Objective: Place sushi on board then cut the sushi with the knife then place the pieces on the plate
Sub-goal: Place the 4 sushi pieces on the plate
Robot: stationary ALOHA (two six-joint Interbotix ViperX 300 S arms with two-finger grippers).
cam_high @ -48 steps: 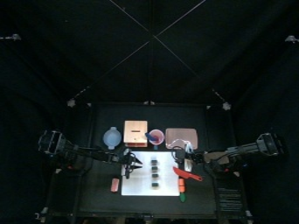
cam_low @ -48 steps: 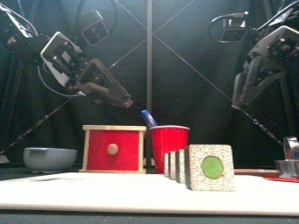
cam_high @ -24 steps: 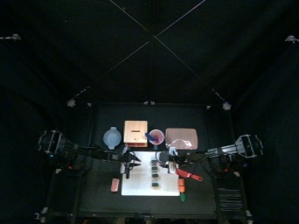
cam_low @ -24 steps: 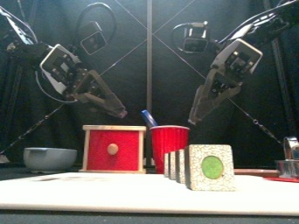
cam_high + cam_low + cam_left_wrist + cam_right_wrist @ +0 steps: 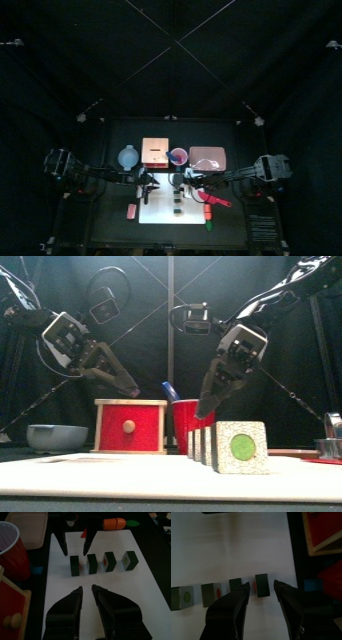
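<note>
Sushi roll (image 5: 100,562) is on the white cutting board (image 5: 154,225), already in four separate dark green pieces. They stand in a row running front to back, with small gaps between them. The front piece shows a green centre in the front view. Right gripper (image 5: 203,414): the arm reaches in past the middle and the jaws are spread wide, holding nothing. It is poised above the rear end piece (image 5: 261,585), the one nearest the red cup (image 5: 195,414). In the right wrist view that piece lies in line with the gap between the jaws, and no contact is visible. Left gripper (image 5: 131,391): hangs over the board's left rear part, above the table and well apart from the row. Its jaws are nearly together with only a narrow gap, and they are empty. The blue knife (image 5: 170,390) stands in the cup. A red knife (image 5: 214,200) lies at the board's right edge. The pink tray (image 5: 207,157) sits behind the board to the right with no pieces on it. The wooden box (image 5: 131,426) and the blue-grey bowl (image 5: 56,437) sit at rear left.
</note>
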